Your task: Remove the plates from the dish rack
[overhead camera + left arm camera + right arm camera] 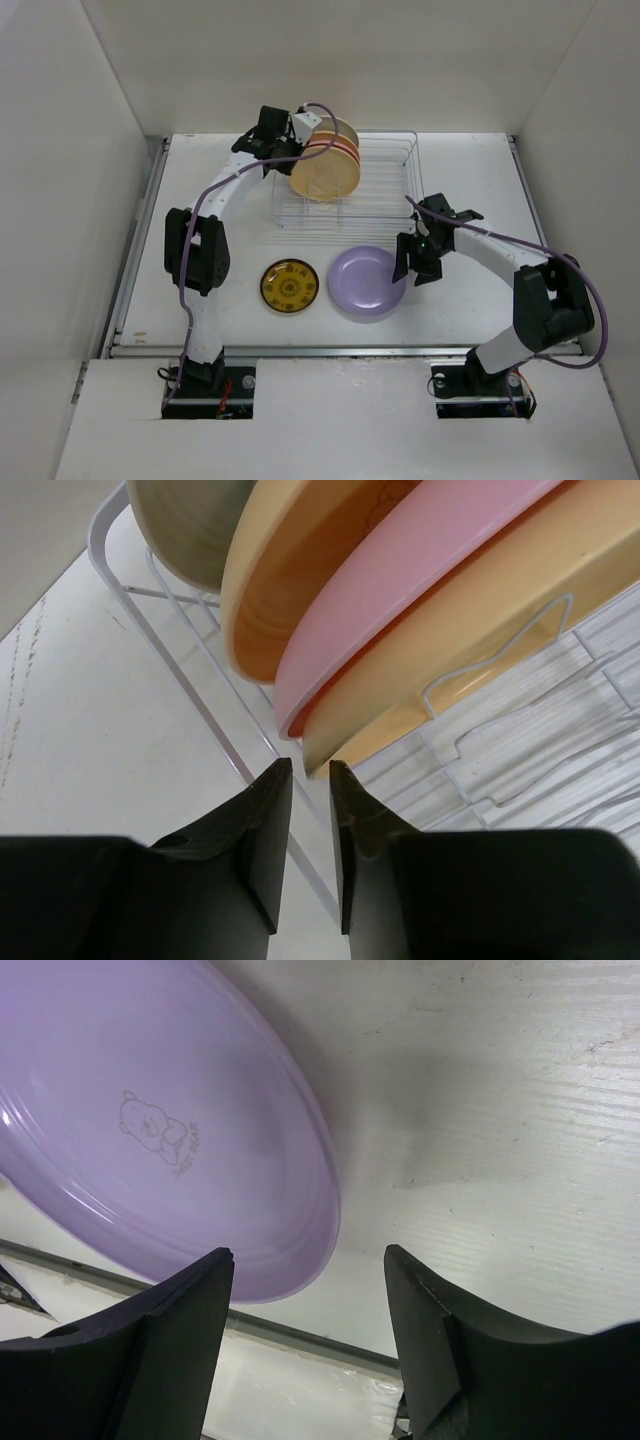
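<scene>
Stretching to the dish rack (385, 190), left fingers (255, 840) sit barely parted near plates (400, 590); right fingers (180, 1330) gape, angled over lavender plate (150, 1110).

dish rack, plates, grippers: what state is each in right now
dish rack: plates at its left end
racked plates: standing on edge
lavender plate: flat on table
mustard plate: flat on table
left gripper: barely open, empty, at racked plates
right gripper: open, empty, by lavender plate

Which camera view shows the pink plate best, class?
Left wrist: the pink plate is close, its rim large and clear. The top view shows only a thin pink edge in the rack. The right wrist view does not show it.
</scene>
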You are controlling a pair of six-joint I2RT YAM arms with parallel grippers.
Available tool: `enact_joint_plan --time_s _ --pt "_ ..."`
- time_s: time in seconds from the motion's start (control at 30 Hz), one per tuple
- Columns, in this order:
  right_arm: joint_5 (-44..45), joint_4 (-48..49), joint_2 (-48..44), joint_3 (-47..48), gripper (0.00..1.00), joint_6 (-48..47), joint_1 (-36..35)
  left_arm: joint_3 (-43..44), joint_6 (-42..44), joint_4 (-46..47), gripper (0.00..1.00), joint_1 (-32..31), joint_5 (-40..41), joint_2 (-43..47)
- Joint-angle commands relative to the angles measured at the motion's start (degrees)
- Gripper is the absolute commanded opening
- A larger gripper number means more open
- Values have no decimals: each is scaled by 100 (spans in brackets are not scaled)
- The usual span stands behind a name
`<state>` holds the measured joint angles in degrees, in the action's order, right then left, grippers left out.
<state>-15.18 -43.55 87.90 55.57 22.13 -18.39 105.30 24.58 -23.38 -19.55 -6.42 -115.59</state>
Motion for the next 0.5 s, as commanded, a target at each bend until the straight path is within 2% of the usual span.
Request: enact_joint_plan --time_s 0.0,0.13,0.27,0.47 --pt "112 -57 -159 182 68 -77 29 421 -110 -123 20 -14 -307 108" --pt "112 -57 -159 182 68 -77 29 667 -164 -378 22 -14 -527 -51" --pt "112 -57 -159 182 68 -77 29 720 -225 -440 19 -14 -642 -174" --pt "112 -57 -159 182 68 -77 29 720 -225 -309 27 -14 -237 -227"
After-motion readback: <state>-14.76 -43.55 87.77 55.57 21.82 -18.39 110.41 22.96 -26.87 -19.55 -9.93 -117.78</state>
